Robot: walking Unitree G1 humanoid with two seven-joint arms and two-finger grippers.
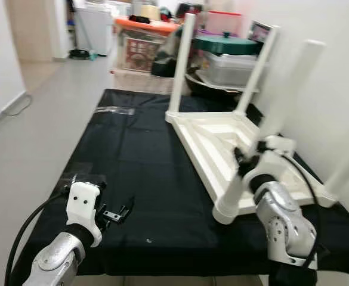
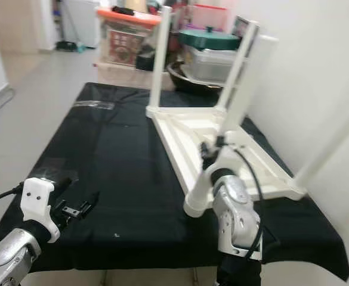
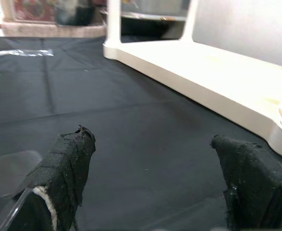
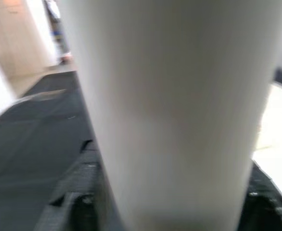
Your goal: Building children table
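Left pincer [image 1: 116,213] hovers open and empty over the black tabletop [image 1: 138,155]. Upside-down white table [image 1: 222,140] lies right of it; right pincer [image 1: 246,159] clamps the near leg [image 1: 269,128]. Looks like leg-fitting: next, twist it snug into its corner socket.

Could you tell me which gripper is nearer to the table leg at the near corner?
Right. The right gripper is closed around the table leg; the left gripper hovers open over the black cloth, well apart.

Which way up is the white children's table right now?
Upside down: the white children's table rests top-down on the black cloth, its far legs pointing up; the right pincer grips the tilted near leg.
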